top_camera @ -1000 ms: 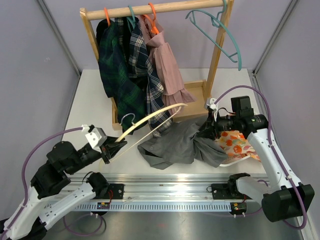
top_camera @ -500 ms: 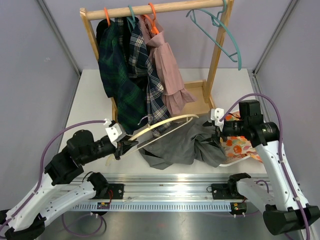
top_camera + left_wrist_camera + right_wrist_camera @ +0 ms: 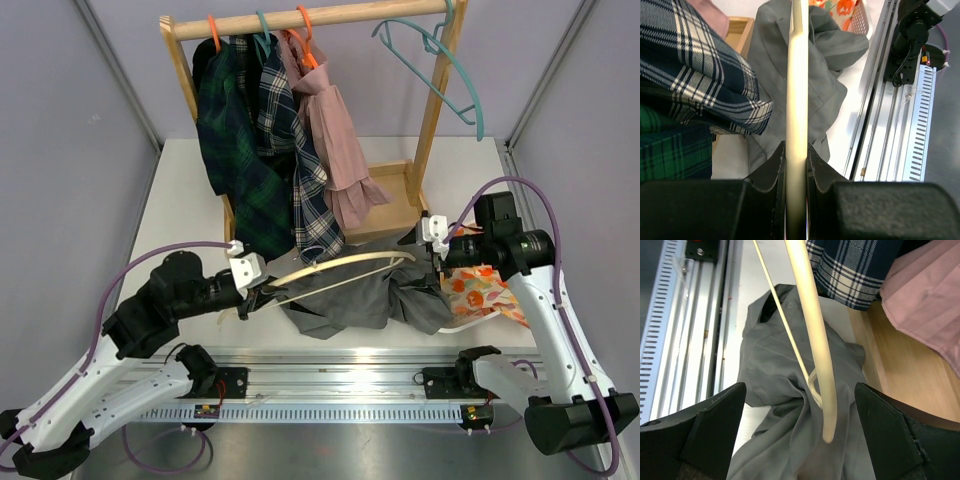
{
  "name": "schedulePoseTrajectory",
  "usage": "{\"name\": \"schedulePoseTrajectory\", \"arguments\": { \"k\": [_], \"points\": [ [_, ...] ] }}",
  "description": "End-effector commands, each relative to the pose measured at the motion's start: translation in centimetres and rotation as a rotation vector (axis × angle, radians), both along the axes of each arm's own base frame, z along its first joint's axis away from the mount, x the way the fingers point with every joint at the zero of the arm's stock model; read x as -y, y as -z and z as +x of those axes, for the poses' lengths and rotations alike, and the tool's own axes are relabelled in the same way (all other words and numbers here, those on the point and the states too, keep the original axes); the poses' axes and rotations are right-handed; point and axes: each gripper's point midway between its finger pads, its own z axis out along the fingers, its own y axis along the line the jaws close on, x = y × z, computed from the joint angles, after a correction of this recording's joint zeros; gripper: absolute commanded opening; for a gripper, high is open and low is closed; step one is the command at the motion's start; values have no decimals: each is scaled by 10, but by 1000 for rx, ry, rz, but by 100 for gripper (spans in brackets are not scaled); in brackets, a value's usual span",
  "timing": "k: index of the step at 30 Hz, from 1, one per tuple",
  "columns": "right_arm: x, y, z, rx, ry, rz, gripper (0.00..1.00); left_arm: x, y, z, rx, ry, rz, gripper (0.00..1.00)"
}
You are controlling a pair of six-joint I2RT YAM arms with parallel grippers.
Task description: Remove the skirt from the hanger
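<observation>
The grey skirt (image 3: 345, 295) lies heaped at the table's (image 3: 185, 195) 6 o'clock, seemingly almost free of the hanger (image 3: 797, 75), which the left gripper (image 3: 796, 152) clamps, while the right gripper (image 3: 424, 258) gapes wide at 3 o'clock.

Plaid shirts (image 3: 245, 150) and a pink garment (image 3: 335, 140) hang on the rack (image 3: 360, 12).

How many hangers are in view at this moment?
5. On the rail: left orange hanger, middle teal hanger, right orange hanger, empty teal hanger. A cream hanger is held by the left tool. Clothes may hide more.
</observation>
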Motion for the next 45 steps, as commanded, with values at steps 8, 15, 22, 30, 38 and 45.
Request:
{"name": "schedulePoseTrajectory", "arguments": {
  "k": [8, 15, 22, 30, 38, 45],
  "points": [
    [-15, -8, -24, -111, -180, 70, 80, 16, -31, -1, 132, 93, -102, 0],
    [-16, -1, -37, -154, -241, 45, 54, 19, -36, 0, 158, 104, -113, 0],
    [-18, -9, -32, -79, -207, 62, 0, 18, -38, 2, 167, 91, -121, 0],
    [-17, -32, -41, -63, -119, 122, 0, -12, -85, 9, 225, -104, -294, 99],
    [-10, -100, -34, 82, 144, 300, 0, -96, -148, 7, 286, -450, -493, 99],
    [0, -159, -23, 150, 319, 498, 0, -145, -157, 15, 222, -700, -603, 99]
  ]
}}
